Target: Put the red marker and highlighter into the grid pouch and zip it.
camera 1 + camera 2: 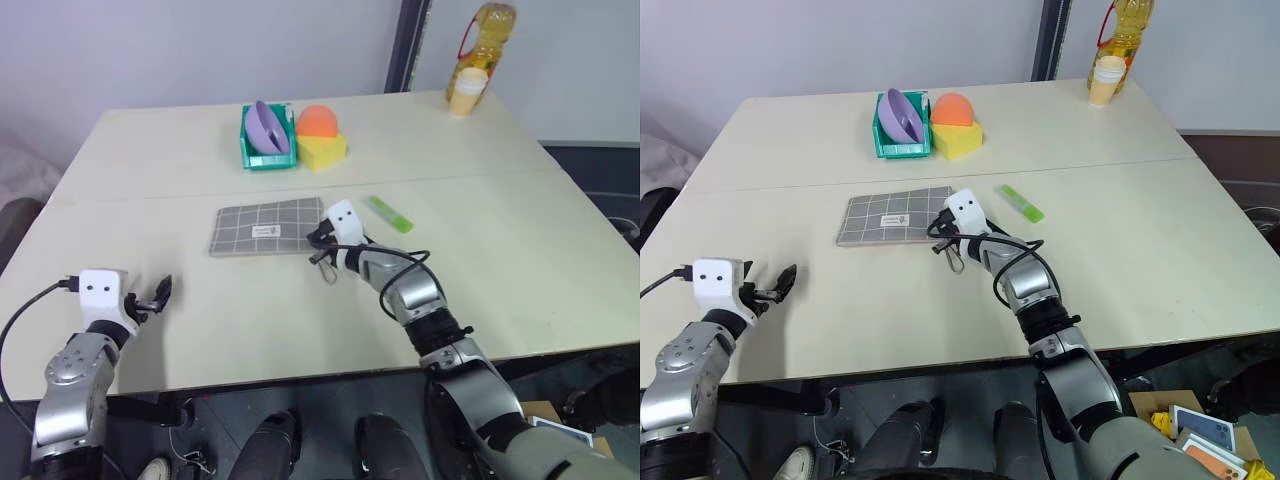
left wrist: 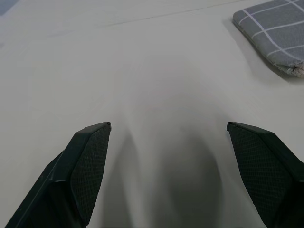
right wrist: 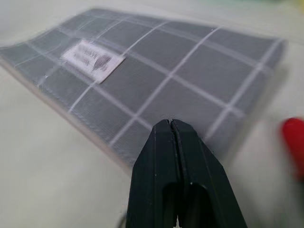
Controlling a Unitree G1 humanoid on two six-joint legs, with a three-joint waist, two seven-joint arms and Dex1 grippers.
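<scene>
Desk (image 1: 520, 290) had loads of free room near the robot, where the left end effector (image 1: 160, 292) hovered with fingers wide apart, holding nothing, well short of the grid pouch (image 1: 265, 226). Right end effector (image 3: 173, 130) sat pinched together at the pouch's right end, nothing visibly clamped, so that arm was clearly nearer. Pouch lay flat, long axis running left-right. Red marker (image 3: 295, 137) showed just beside those fingers. Highlighter (image 1: 388, 214) lay a bit further right, angled, with open desk around it.
</scene>
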